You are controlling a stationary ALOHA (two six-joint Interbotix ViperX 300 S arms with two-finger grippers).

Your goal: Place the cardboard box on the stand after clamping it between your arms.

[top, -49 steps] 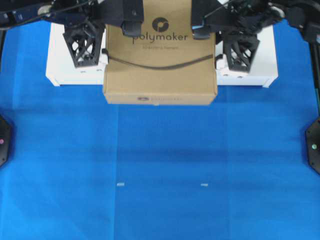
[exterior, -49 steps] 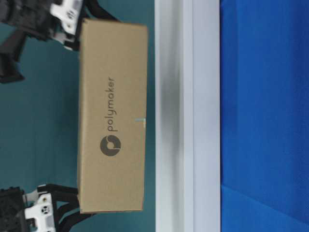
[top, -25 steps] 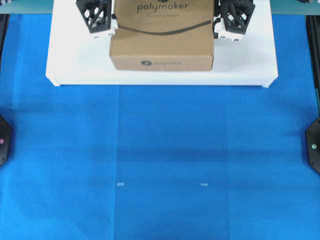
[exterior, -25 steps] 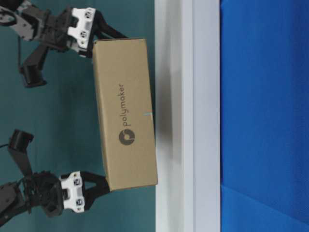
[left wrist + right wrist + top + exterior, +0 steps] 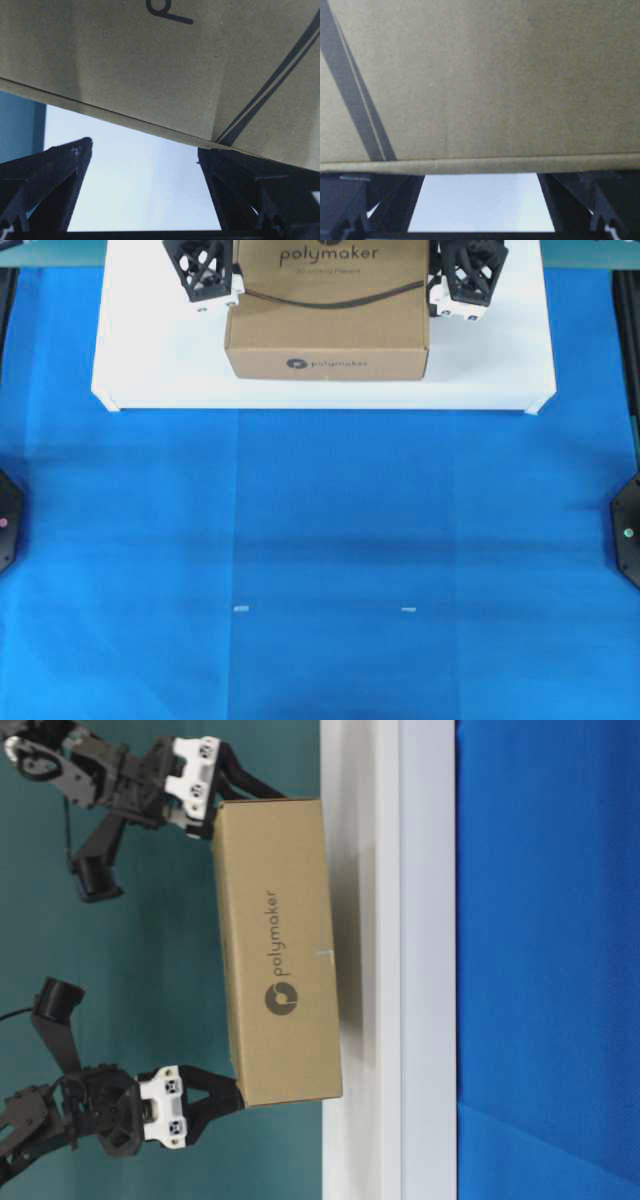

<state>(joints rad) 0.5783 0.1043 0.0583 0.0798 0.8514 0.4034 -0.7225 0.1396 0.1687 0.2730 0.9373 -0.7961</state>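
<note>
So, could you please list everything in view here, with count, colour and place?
cardboard box: one, brown with dark "polymaker" print, over the stand, clamped from both sides; one end looks slightly raised in the table-level view.
stand: one, white, at the far edge of the table.
table cover: one, blue, under everything.
small marks: two, pale, on the cover near the front.
black mounts: two, at the left and right edges.
left pincer: one, black with white parts, open, pressed to the box's left side.
right pincer: one, same colours, open, pressed to the box's right side.
</note>
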